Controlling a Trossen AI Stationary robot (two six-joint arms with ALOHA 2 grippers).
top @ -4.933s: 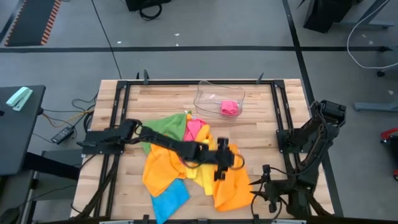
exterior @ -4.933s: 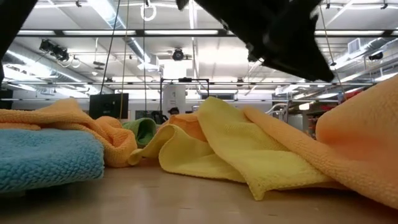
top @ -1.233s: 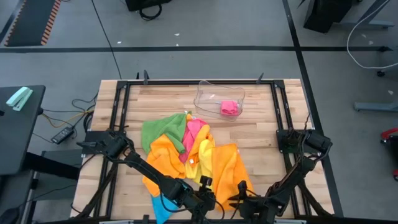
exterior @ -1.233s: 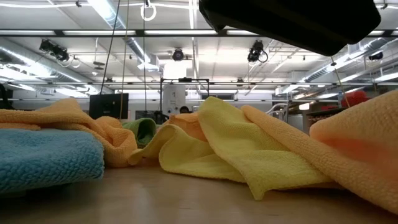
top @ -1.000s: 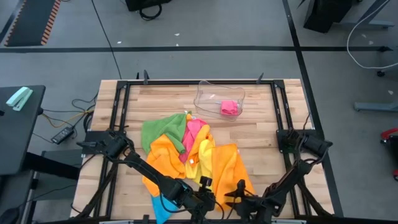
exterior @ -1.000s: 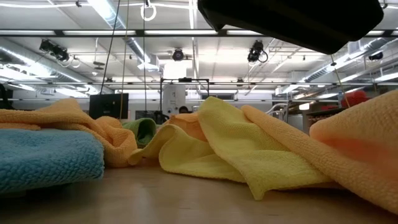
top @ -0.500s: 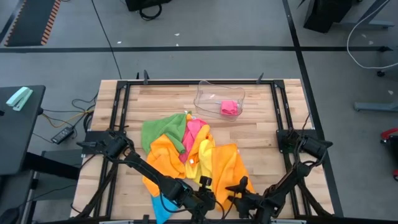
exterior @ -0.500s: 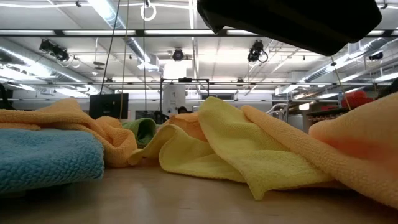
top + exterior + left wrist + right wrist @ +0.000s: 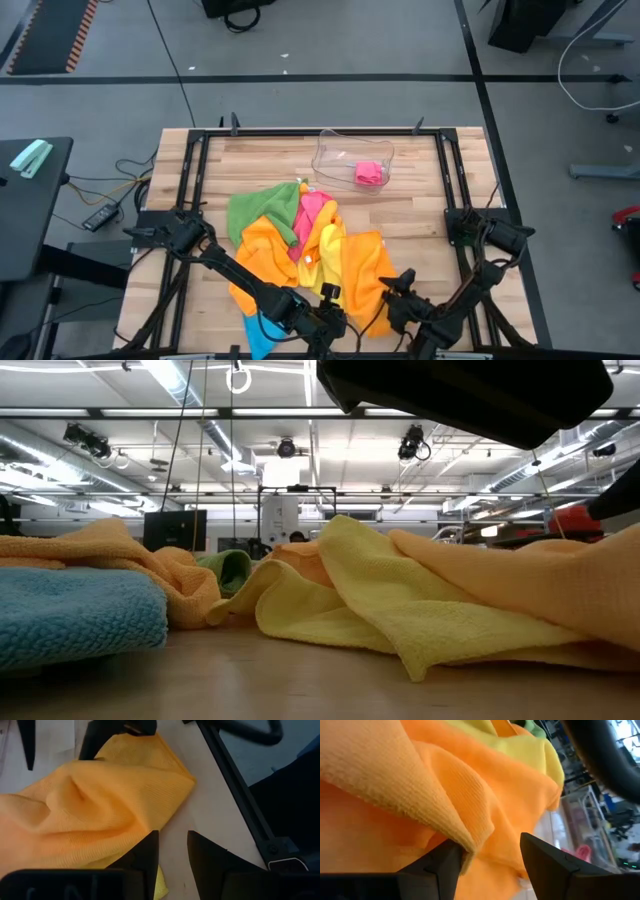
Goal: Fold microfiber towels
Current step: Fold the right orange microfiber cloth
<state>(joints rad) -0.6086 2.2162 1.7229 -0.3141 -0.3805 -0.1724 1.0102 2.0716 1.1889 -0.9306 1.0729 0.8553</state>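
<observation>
Down at the near edge of the wooden worktop (image 9: 420,215), both arms reach in low beside a heap of microfiber towels. The right pincer (image 9: 398,291) sits at the near right corner of the right-hand orange towel (image 9: 365,275), its fingers (image 9: 547,857) standing apart with a raised fold of that orange cloth lying against one of them; whether the cloth is actually pinched I cannot tell. The left pincer (image 9: 318,325) hangs just left of it, over the near edge of the heap, its fingers (image 9: 145,857) a little apart with nothing between them and bare wood showing through the gap. The heap lies in the middle of the worktop: a green towel (image 9: 258,208), a pink towel (image 9: 314,206), a yellow towel (image 9: 328,255), a second orange towel (image 9: 262,262) and a blue towel (image 9: 262,333) at the near left. Farther back stands a clear plastic tray (image 9: 335,150) holding a small folded pink cloth (image 9: 370,173).
</observation>
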